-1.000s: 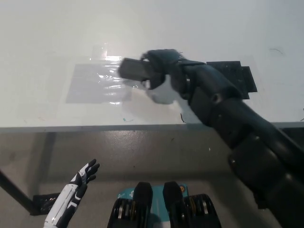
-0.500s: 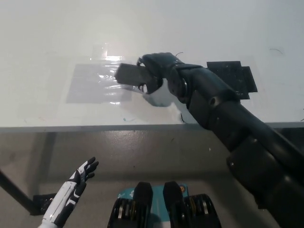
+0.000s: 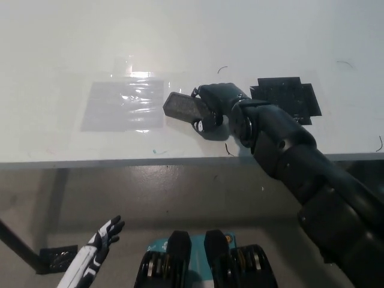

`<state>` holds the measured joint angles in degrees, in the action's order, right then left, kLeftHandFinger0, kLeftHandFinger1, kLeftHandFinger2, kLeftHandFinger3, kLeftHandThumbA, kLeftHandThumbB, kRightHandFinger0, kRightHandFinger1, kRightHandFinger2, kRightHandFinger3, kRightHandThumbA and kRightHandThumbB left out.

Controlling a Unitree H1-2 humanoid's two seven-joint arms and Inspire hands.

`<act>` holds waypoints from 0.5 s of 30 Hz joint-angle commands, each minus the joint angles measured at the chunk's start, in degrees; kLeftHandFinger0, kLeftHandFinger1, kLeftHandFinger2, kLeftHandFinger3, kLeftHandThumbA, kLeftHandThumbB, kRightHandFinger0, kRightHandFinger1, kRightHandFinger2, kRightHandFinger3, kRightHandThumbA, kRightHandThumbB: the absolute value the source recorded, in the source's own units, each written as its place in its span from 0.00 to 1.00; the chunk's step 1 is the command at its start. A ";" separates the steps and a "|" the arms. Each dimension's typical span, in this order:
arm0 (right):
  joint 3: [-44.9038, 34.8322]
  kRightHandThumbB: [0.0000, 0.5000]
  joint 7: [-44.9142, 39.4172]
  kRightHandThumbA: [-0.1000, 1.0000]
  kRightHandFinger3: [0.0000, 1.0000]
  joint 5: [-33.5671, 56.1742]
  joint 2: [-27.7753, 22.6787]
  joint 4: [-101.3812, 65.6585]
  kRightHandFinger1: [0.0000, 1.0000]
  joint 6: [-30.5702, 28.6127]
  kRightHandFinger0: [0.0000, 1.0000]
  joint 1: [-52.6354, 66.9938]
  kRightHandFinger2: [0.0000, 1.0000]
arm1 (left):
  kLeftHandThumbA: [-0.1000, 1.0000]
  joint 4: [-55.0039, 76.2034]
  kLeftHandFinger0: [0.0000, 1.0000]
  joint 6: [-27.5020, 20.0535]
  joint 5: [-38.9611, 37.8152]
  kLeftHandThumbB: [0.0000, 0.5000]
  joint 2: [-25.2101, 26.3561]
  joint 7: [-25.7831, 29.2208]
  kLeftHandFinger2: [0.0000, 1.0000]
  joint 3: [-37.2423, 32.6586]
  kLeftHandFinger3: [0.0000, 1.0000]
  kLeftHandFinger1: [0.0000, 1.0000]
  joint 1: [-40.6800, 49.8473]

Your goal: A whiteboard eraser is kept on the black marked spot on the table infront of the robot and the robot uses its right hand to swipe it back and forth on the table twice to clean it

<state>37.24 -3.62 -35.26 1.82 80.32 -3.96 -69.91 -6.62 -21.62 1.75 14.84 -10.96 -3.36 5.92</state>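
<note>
The dark back faces the camera – the eraser [image 3: 183, 107] is held about flat in the black right hand [image 3: 215, 108], whose fingers are curled closed around its right end, just right of the clear plastic sheet [image 3: 123, 106] taped to the white table [image 3: 252, 36]. The black marked spot [image 3: 286, 98] lies to the right of the hand, bare. The white left hand [image 3: 103, 238] hangs below the table edge at the lower left, fingers apart, holding nothing.

The main risk, as I judge it, is any tilt – if only one edge of the eraser meets the surface, a swipe will skip rather than wipe. Held by one end, it could also twist out of the fingers under sideways drag. A swipe leftward might catch the sheet's edge and wrinkle or lift it.
</note>
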 commanded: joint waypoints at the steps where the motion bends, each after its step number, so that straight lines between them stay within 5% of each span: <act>1: 1.14 0.43 -0.33 0.61 0.70 -1.53 1.61 0.22 0.38 -0.04 0.35 1.71 0.47 | 1.00 1.37 1.00 -2.10 0.40 0.74 0.22 -0.15 1.00 -0.29 1.00 1.00 1.58; 7: 0.82 0.39 0.10 0.63 0.77 -1.03 0.18 0.18 0.51 -0.23 0.47 2.54 0.58 | 1.00 0.43 1.00 -2.81 0.05 0.77 -0.06 -0.19 1.00 -0.26 1.00 1.00 1.95; 8: 0.39 0.38 -0.11 0.61 0.58 -0.58 -0.92 0.11 0.29 -0.62 0.22 2.92 0.38 | 1.00 0.68 1.00 -2.39 0.26 0.77 -0.05 -0.12 1.00 -0.23 1.00 1.00 2.23; 10: 0.20 0.36 -1.07 0.62 0.74 -0.48 -3.80 -0.16 0.61 0.13 0.54 3.19 0.66 | 1.00 0.61 1.00 -2.17 0.22 0.76 0.09 -0.22 1.00 -0.18 1.00 1.00 2.31; 12: 0.48 0.34 -0.97 0.61 0.74 -0.88 -5.78 -0.49 0.53 0.70 0.43 3.47 0.62 | 1.00 0.93 1.00 -1.86 0.44 0.77 0.24 -0.12 1.00 -0.05 1.00 1.00 2.46; 13: 0.56 0.34 -0.80 0.60 0.60 -1.02 -6.94 -0.65 0.31 0.75 0.15 3.63 0.46 | 1.00 0.92 1.00 -1.67 0.48 0.77 0.23 -0.08 1.00 -0.01 1.00 1.00 2.40; 14: 0.82 0.32 -0.81 0.60 0.65 -1.35 -8.82 -0.80 0.38 0.69 0.20 3.89 0.51 | 1.00 0.82 1.00 -1.74 0.43 0.77 0.24 -0.11 1.00 -0.01 1.00 1.00 2.34; 15: 0.82 0.34 -0.45 0.60 0.59 -1.40 -9.89 -0.84 0.35 0.44 0.20 4.12 0.45 | 1.00 0.78 1.00 -1.70 0.39 0.77 0.22 -0.11 1.00 0.01 1.00 1.00 2.31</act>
<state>37.38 -1.89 -35.14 -1.52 78.56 -4.40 -67.72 -6.75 -21.78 1.91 14.59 -11.01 -3.40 7.82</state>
